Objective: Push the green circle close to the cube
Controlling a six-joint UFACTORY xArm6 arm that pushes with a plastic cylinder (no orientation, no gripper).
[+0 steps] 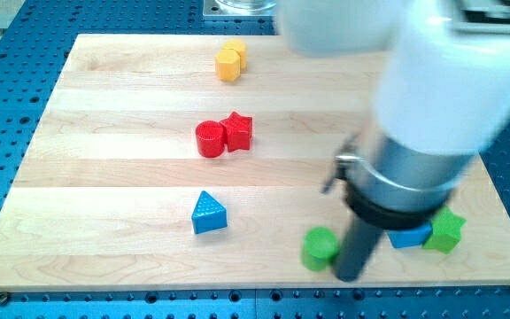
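Observation:
The green circle (320,248) lies near the board's bottom edge, right of centre. My tip (350,276) touches the board just to its right, close against it. The blue cube (409,236) sits further right, mostly hidden behind the rod and the arm's body. A green star (445,231) lies touching the cube's right side.
A blue triangle (208,213) lies at lower centre-left. A red circle (209,140) and a red star (237,131) touch at mid board. Two yellow blocks (230,60) sit together near the top edge. The wooden board (104,177) ends just below my tip.

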